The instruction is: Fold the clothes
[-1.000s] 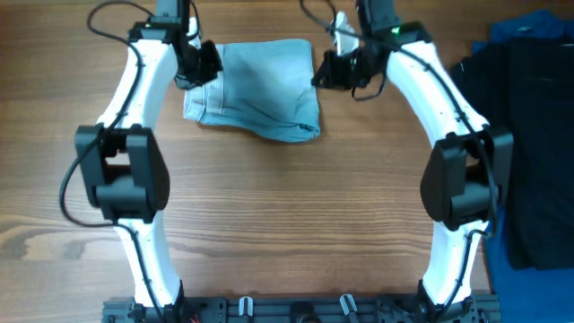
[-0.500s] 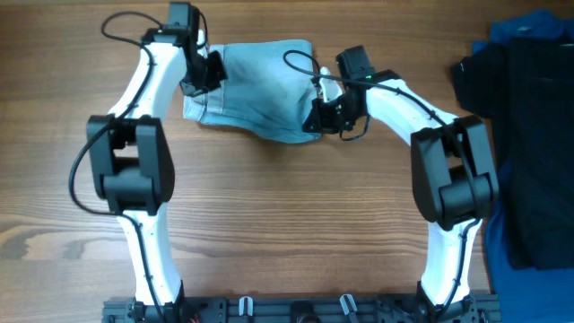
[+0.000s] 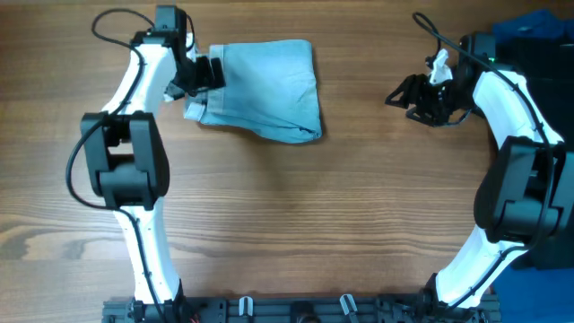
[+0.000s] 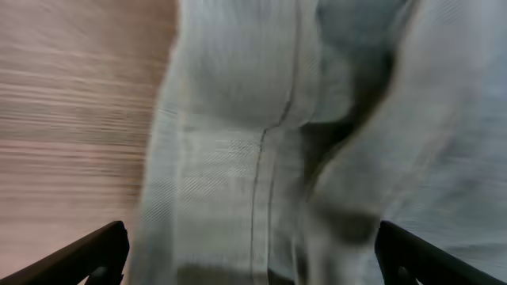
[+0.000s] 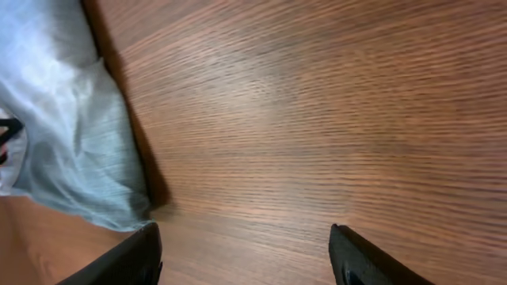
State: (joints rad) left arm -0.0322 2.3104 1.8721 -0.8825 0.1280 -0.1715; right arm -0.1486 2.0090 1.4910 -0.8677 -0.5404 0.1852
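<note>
- Overhead view: the denim shorts (image 3: 260,90) lie folded into a rough square near the far edge of the worktop (image 3: 287,206), left of its middle. The upper layer is smooth, and a seamed edge shows along the left and near sides.
- Left wrist view: the shorts (image 4: 261,119) fill most of the picture, with a stitched seam running down the pale cloth and a dark fold beside it. Bare wood shows to the left.
- The left claw (image 3: 208,74) sits at the left edge of the shorts. In its own camera the left claw (image 4: 253,257) has its fingers spread wide apart — one at each lower corner — with cloth lying between them, not pinched.
- The right claw (image 3: 404,94) is over bare wood, well apart from the shorts and towards the right edge of the worktop. In its own camera the right claw (image 5: 249,257) has its fingers apart with nothing between them, and the shorts (image 5: 71,142) lie off to the left.
- A black garment (image 3: 563,81) lies along the right edge of the worktop — a dark blue cloth (image 3: 538,22) lies at the far right corner.
</note>
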